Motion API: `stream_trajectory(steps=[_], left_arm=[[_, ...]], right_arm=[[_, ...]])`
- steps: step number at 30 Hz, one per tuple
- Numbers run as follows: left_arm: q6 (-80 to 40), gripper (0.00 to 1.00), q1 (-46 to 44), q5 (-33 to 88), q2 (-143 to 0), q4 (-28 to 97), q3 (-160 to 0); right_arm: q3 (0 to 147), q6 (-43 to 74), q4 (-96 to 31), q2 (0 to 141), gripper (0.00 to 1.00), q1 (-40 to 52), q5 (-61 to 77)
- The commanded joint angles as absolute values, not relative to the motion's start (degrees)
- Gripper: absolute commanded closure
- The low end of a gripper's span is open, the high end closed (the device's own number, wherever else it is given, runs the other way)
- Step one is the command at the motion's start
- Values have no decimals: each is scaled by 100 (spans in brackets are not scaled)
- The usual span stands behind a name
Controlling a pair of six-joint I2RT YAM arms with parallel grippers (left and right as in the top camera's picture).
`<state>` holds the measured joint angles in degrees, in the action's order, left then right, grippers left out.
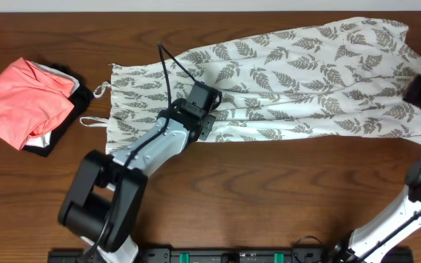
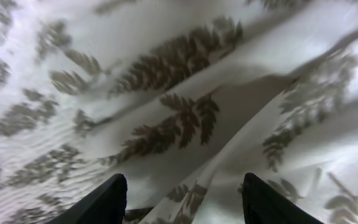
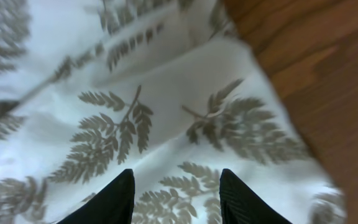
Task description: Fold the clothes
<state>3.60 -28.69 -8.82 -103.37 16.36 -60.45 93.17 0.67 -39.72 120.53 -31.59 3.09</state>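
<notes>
My left gripper (image 2: 184,186) hangs spread over the middle of the long white fern-print dress (image 1: 305,80). My right gripper (image 3: 176,180) is spread too, at the hem edge. The dress lies lengthwise across the brown wooden tabletop (image 1: 269,190), thin straps pointing left, hem right.

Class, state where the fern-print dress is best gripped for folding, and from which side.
Pinch the dress at its hem edge near the right gripper, coming from the table beyond it: it lies rumpled, so raised folds offer a lip too.
</notes>
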Motion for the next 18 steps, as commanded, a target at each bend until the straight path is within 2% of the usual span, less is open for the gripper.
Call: stream_trajectory(steps=[1,5,13,18], left_arm=[[222,40,-2731,-810,-10632,1636,-5955],[222,40,-2628,-808,-10753,1643,-5953],[222,40,-2574,-810,-10726,1704,-5955],[220,40,-2571,-810,-10547,2200,-5955]], right_arm=[[9286,-97,-4005,12307,55,-3044,392],[9284,-95,-4038,12414,50,-3002,392],[9282,-97,-4095,12451,49,-2980,390],[9282,-97,-4073,12453,50,-2982,388]])
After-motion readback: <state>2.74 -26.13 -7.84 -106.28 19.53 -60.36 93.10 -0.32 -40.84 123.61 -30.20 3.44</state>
